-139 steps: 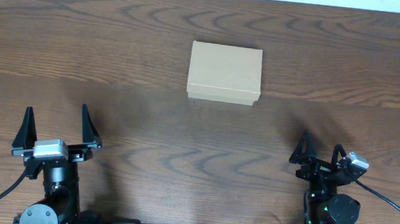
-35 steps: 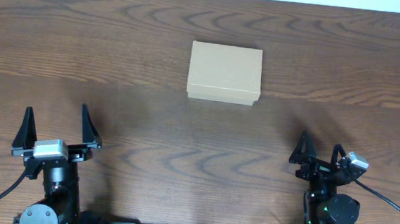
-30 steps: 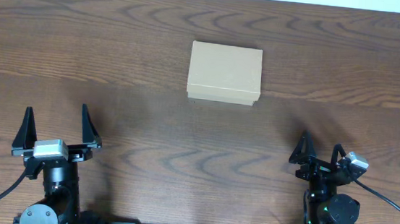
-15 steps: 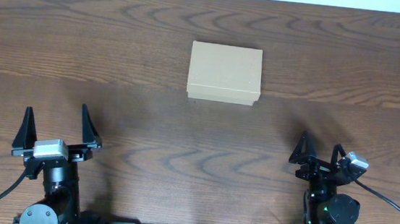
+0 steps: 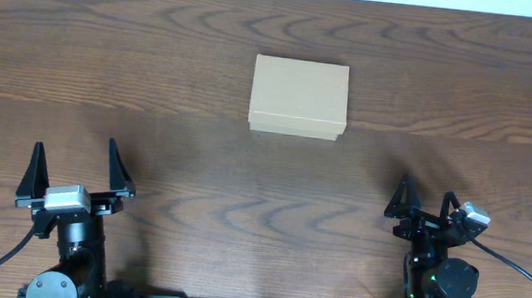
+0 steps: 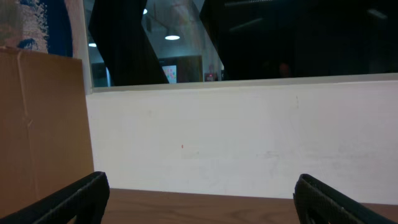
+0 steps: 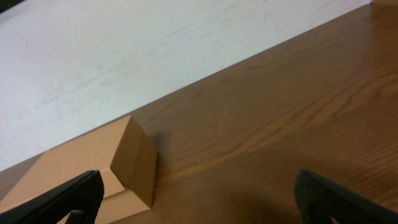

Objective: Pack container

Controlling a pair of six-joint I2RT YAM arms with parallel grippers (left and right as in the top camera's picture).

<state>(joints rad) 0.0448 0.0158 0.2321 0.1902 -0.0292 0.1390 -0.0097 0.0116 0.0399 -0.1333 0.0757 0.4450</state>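
The container (image 5: 299,97) is a plain tan cardboard box with its lid down, resting on the wooden table a little above the middle. In the right wrist view the container (image 7: 93,162) shows at lower left, ahead of the left finger. My left gripper (image 5: 76,168) stands open near the front left edge, far from the box, nothing between its fingers. My right gripper (image 5: 425,200) stands open near the front right, also empty. In the left wrist view the left gripper (image 6: 198,198) points at a white wall, only table between its fingers.
The dark wooden table (image 5: 153,110) spreads around the box on all sides. A white wall (image 6: 249,137) runs behind the table's far edge. A tall brown cardboard surface (image 6: 37,124) stands at the left in the left wrist view.
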